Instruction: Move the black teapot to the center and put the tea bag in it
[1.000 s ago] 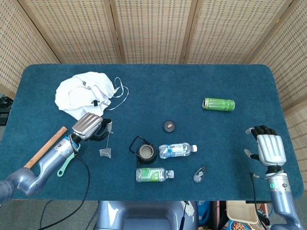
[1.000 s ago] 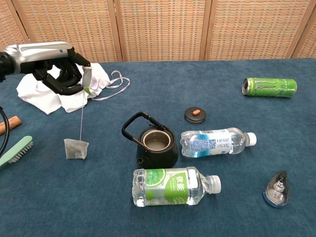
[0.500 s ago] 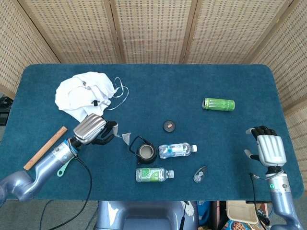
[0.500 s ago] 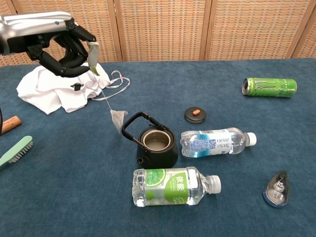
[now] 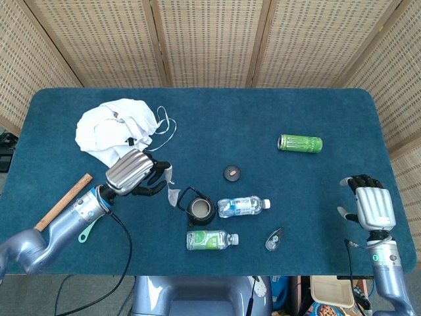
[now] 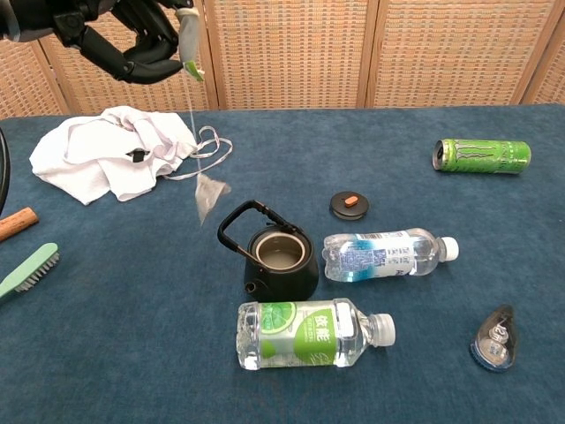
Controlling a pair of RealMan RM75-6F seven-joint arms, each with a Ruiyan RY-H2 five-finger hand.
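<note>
I pinched the tag in my left hand [image 6: 132, 40]; the tea bag [image 6: 207, 194] dangled left of the black teapot [image 6: 281, 261]. My right hand [image 5: 371, 205] idled open. A swinging string could miss the mouth.

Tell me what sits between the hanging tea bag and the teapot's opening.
The tea bag, dangling by its string from the left robot hand, hangs left of the teapot. Only the teapot's raised handle lies between them. The lid is off, so the opening is uncovered.
</note>
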